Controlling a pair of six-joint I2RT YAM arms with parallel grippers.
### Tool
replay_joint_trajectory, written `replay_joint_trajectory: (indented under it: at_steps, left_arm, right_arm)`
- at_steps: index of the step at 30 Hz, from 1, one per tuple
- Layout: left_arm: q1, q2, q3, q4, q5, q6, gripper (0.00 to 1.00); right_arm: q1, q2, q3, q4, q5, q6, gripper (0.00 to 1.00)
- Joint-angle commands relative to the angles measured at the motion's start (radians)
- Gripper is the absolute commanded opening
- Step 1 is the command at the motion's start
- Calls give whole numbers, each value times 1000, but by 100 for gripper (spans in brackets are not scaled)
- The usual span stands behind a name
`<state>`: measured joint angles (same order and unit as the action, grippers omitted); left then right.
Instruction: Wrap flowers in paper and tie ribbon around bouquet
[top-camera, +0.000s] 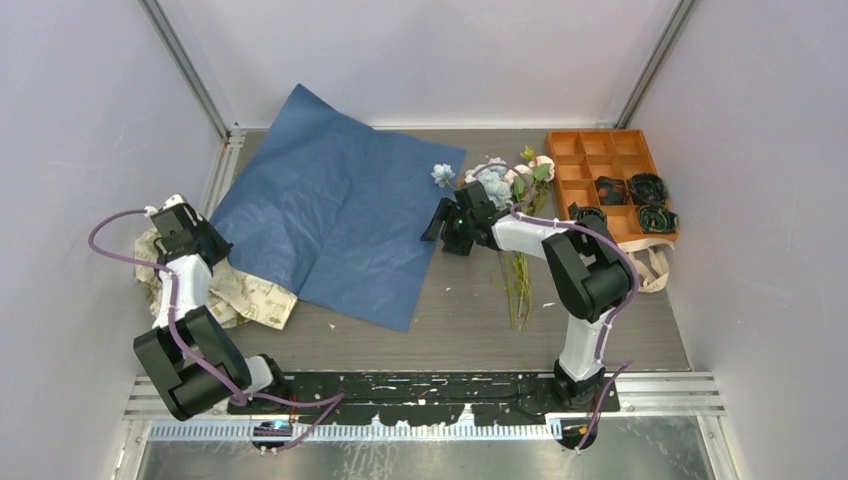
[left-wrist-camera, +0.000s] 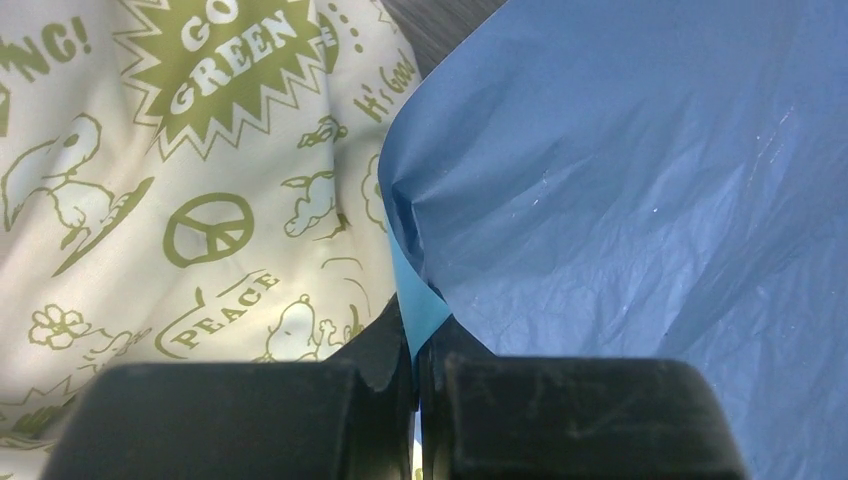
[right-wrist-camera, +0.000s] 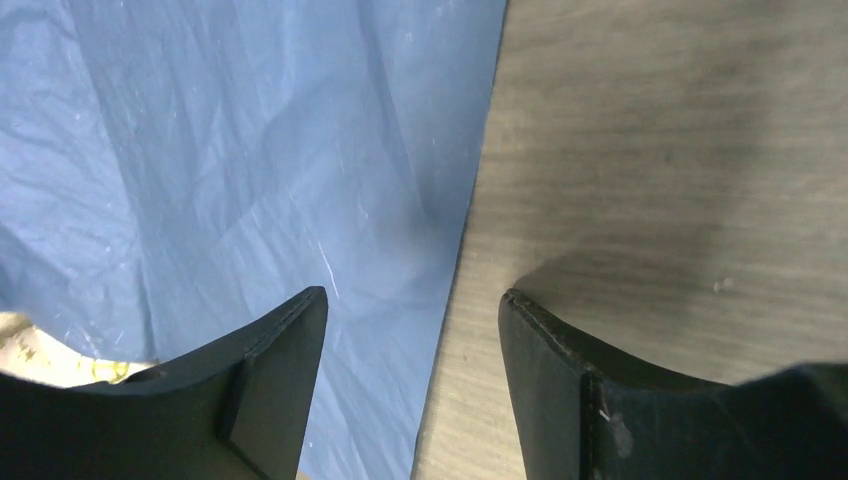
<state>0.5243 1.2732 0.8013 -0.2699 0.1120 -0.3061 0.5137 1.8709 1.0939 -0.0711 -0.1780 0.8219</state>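
Left arm: elbow folded low by its base, forearm reaching out over the cream printed cloth (top-camera: 245, 295).
Left tool (left-wrist-camera: 418, 372): pressed together, pinching the paper (top-camera: 340, 220) at its left corner, lighter underside peeking out.
Right arm: bent over, wrist stretched leftward.
Right tool (right-wrist-camera: 410, 300): spread wide, hovering above the paper's right edge.
Paper: dark side up on the table (top-camera: 600, 325), far corner up the back wall.
Flowers (top-camera: 500, 185): lying just right of the paper, partly under the right arm, blooms beside the orange tray (top-camera: 600, 160).

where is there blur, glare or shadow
Left wrist: the black left gripper is out of focus; the dark blue paper sheet it pinches is sharp, with tiny glints. Right wrist: the open black right gripper casts a shadow on the grey wooden table. Top external: even, sharp.
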Motion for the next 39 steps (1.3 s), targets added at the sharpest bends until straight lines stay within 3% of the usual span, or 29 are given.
replay_joint_trajectory:
  at_steps: [1, 18, 31, 33, 39]
  left_arm:
    - [5, -7, -14, 92, -50, 36, 1]
    - [6, -35, -39, 117, -30, 44, 0]
    - [6, -41, -43, 124, -7, 35, 0]
    - [5, -41, -45, 130, -4, 35, 0]
    - [5, -49, -43, 129, -17, 59, 0]
  right_arm:
    - [20, -69, -95, 103, -47, 93, 69]
    - [105, -10, -241, 449, -112, 348, 68]
    - [239, -149, -301, 369, -1, 347, 67]
    - [237, -128, -288, 380, 8, 331, 57]
    - [216, -98, -178, 271, 80, 204, 3]
